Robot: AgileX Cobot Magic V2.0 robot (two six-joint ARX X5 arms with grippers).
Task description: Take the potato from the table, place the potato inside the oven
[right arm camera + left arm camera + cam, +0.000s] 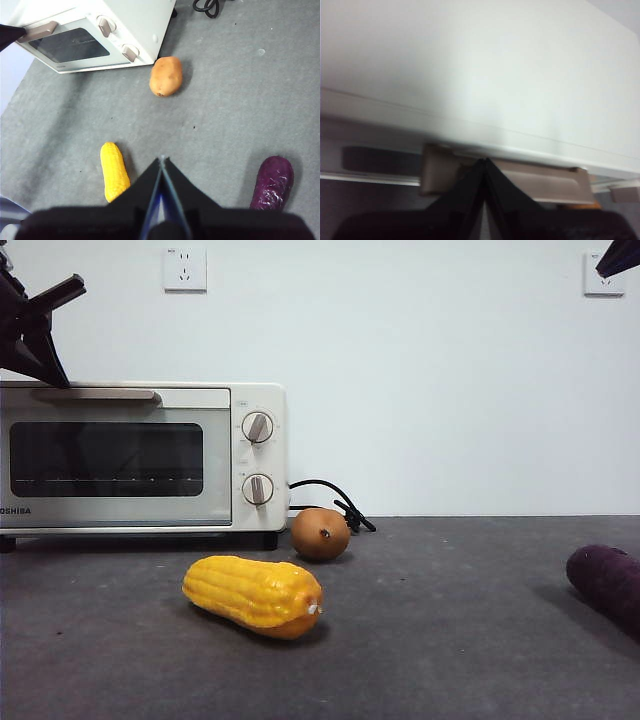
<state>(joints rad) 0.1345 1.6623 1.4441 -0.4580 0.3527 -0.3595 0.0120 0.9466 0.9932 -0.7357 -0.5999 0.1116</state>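
Potato (320,533): seen lying on the table (470,640), just in front of the oven's right front corner and near the black cord (335,498); an orange-brown oval with a dark spot turned toward the front camera; not touched by either gripper.
Oven (140,455): set at the left rear of the table, cream-white, its dark glass door closed; the beige bar handle (95,395) runs along the top of the door, and two round knobs (257,427) are stacked on its right panel.
Left gripper (485,162): held at the oven's handle, at the oven's upper left in the front view; its two black jaws are seen pressed together to a point, with nothing between them; whether the tip touches the handle cannot be told.
Right gripper (162,159): held high above the table, well apart from the potato; its jaws are drawn together to a point and nothing is grasped; only a black tip is shown at the top right corner of the front view.
Corn cob (253,595): laid on the table in front of the potato, nearer the front camera, yellow, apart from it.
Purple vegetable (607,585): laid at the right side of the table, well apart from the potato and the oven, partly cut off by the front picture's edge.
Wall: white, with two sockets (185,269) mounted high behind the table.
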